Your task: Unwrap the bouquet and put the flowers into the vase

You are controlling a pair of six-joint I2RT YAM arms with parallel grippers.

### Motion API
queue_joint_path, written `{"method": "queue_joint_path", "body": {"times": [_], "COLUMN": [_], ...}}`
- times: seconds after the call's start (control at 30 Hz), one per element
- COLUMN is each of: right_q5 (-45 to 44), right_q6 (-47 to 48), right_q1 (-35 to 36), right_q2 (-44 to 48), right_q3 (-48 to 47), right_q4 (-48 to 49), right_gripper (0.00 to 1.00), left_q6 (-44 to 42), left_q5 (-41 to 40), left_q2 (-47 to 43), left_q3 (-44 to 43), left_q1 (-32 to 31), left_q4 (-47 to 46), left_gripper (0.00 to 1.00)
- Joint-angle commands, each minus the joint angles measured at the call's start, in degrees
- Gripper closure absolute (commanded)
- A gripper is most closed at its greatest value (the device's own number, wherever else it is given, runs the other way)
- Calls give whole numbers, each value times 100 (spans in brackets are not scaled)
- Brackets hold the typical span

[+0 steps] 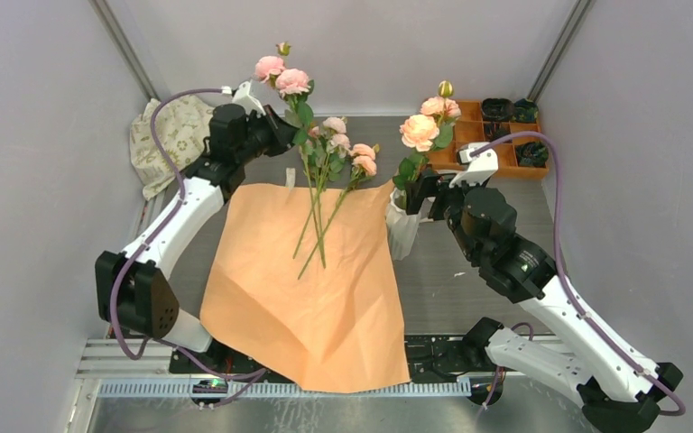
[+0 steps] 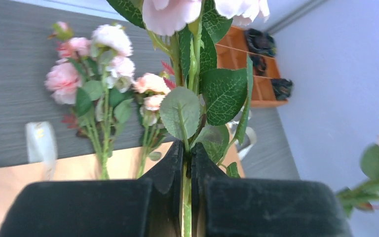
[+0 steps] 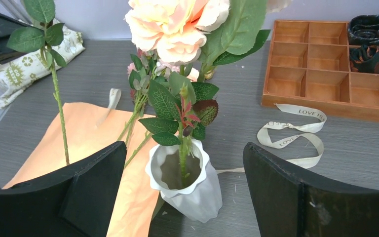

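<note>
Between the right gripper's (image 3: 185, 148) black fingers (image 3: 94, 182): a plain white ribbed ceramic vase (image 3: 197, 197), a peach rose bloom (image 3: 177, 24) and veined green leaves (image 3: 165, 101). Ahead of them are a cream ribbon (image 3: 301, 111) with dark lettering, an orange-brown wooden compartment tray (image 3: 345, 112), a plain orange paper sheet (image 3: 89, 133), a cream cloth (image 3: 24, 69) printed in olive green, and a grey streaked tabletop (image 3: 256, 84).

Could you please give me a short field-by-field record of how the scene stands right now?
left gripper: shut on one pink flower stem, held upright in the air
right gripper: open, holding nothing, by the vase
vase: upright, one peach flower standing in it
paper: spread open, orange side up
loose flowers: lying across the paper's far edge
ribbon: untied, beside the tray
</note>
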State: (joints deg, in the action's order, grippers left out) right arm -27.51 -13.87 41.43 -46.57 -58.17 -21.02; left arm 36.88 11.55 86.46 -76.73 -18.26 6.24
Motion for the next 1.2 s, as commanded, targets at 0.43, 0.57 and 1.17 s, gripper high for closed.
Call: {"method": "queue_joint_path", "body": {"times": [0.43,0.57,1.17], "right_q5": [-653,-715,-1157], "right_q6": [-34,-54,265], "right_q1": [26,21,20], "right_q2": [844,1017,1615], "right_q3": [87,97,104], "right_q4": [50,-36,-235], "right_gripper": [7,7,7], "left_q6": [-480,-646,-1345], "left_q5": [904,731,647], "left_q2": [-1621,-1635,-159], "left_q3": [-273,-604,-1622], "left_q1": [-725,-1093,-2459], "left_q4": [-3052,-3629,-4564], "left_gripper": [98,97,95]}}
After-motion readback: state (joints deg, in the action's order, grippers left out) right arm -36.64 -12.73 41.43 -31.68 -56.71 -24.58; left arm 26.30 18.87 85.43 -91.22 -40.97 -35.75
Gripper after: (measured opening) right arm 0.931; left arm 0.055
